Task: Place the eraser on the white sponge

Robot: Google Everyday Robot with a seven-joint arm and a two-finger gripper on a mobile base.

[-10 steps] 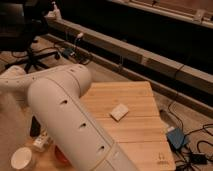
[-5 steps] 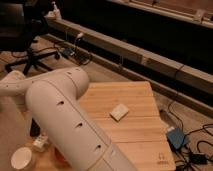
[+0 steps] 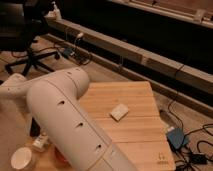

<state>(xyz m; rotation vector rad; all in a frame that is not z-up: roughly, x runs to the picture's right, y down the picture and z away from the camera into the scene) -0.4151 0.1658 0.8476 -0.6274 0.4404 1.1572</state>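
Gripper: out of my sight; it must be somewhere past the wrist end of the arm, on the left and behind that big white link. I cannot tell whether it stands wide or narrow, or whether it holds anything.
Eraser: I find a small black block on the table at the left, beside the arm. It is partly hidden behind the arm.
White sponge: lies flat near the middle of the table, alone, well apart from the edges and just clear of the arm's flank.
Sponge long axis: runs from lower left to upper right in the view, skewed against the table planks, with its short ends toward those two corners.
Eraser axis: cannot be read, since the eraser shows only in part.
Risk, blind approach: with the working end masked by the arm, I would be lining up by guesswork, and the eraser could land beside the pad or half off it.
Risk, crossed axes: set across the sponge's short side, the eraser could overhang and tip off.
Risk, sweep: the bulky link hangs low over the table, so a careless swing may shove the light sponge or knock the cup at the lower left.
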